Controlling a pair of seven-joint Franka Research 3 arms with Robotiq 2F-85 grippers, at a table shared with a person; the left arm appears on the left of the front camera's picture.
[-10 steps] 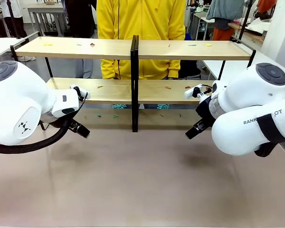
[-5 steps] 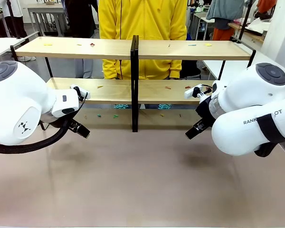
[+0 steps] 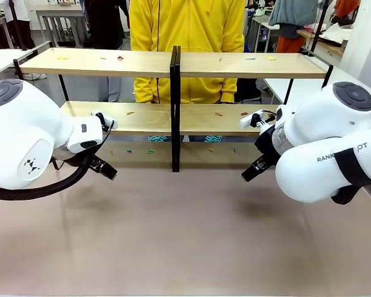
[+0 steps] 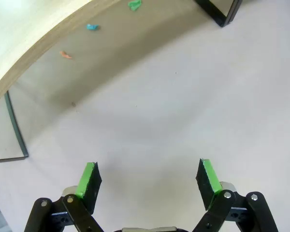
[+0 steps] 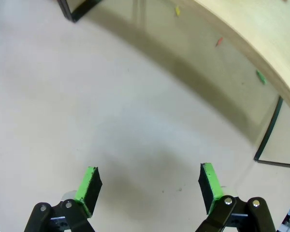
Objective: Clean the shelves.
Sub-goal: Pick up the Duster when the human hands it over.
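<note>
Both spread wide and empty above the beige desk [image 3: 185, 247]: left hand [image 4: 147, 176], right hand [image 5: 147, 179]. At the far side, two-tier light wooden shelves [image 3: 111, 62] on black metal frame, long axis left-right, open front toward the arms; coloured scraps [image 3: 149, 151], possibly paper, underneath.

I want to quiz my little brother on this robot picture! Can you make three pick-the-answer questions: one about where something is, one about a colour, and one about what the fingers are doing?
1. Where does the person in the yellow top stand?
A) behind the shelves
B) on the top board
C) next to the camera

2. What colour are the pads on the fingers?
A) red
B) green
C) blue

3. How are the left arm's fingers?
A) shut on a cloth
B) shut on a scrap
C) open, holding nothing

Answers:
1 A: the yellow top shows beyond the shelves.
2 B: both wrist views show green pads.
3 C: there is a wide gap with bare table between them.
</note>
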